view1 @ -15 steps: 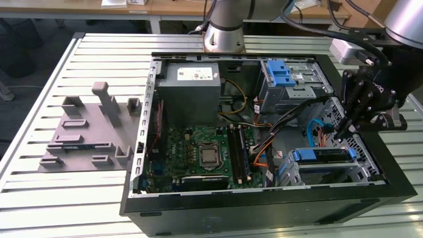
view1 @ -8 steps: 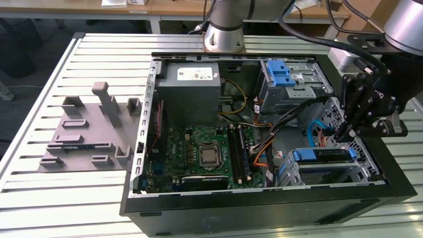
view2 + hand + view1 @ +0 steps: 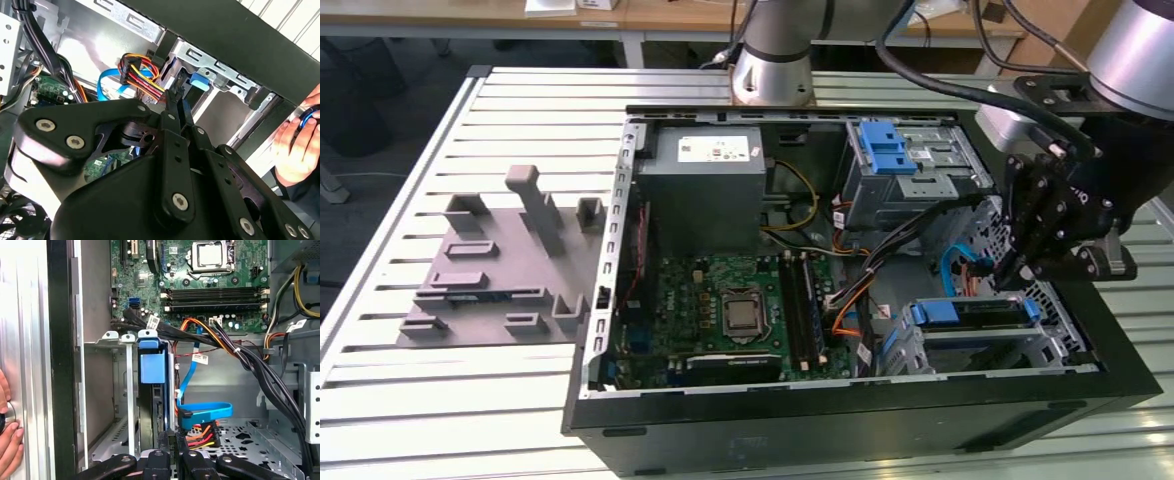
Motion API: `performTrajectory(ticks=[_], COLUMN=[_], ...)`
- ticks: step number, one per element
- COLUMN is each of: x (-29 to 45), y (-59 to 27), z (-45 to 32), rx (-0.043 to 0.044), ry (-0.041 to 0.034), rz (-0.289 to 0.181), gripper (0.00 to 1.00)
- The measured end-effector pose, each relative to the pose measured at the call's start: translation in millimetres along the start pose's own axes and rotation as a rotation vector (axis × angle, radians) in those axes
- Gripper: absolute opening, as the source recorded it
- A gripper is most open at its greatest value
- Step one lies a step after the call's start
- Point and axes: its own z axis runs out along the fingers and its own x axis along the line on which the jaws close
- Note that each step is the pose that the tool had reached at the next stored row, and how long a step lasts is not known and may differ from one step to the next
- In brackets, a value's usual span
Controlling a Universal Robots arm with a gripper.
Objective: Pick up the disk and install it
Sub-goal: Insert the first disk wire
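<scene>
We see an open computer case [image 3: 854, 420] lying on a slatted metal surface [image 3: 440, 400], its motherboard [image 3: 720, 310] facing up. The gripper [image 3: 1017, 275] hangs inside the case near its corner at the exterior view's right, just above a drive bay [image 3: 961, 330]. The disk [image 3: 150, 390] sits on edge in that bay, its blue frame showing in the first wrist view; in the exterior view it [image 3: 971, 313] lies within the bay's metal walls. In the first wrist view the fingers [image 3: 164, 442] stand close together at the disk's end, beside a blue cable [image 3: 202, 415] and a bundle of coloured wires [image 3: 202, 437]. The fingers are too close together to be gripping the disk's body.

A second cage [image 3: 907, 160] with a blue latch sits toward the case's far edge, next to the grey power supply [image 3: 707, 190]. A grey fixture plate [image 3: 494, 270] rests on the surface beyond the case at the exterior view's left. A person's hand [image 3: 295, 145] shows outside the case wall in the second wrist view.
</scene>
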Motion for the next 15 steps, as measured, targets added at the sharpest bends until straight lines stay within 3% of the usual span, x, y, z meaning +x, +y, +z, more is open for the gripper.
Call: performTrajectory(ticks=[6, 15], x=[5.7, 8.1], y=[0.0, -0.1], z=[2.1, 3.0], rx=[0.0007, 0.0007], ry=[-0.0014, -0.0018], rz=[-0.010, -0.010], gripper=[0.16, 0.16])
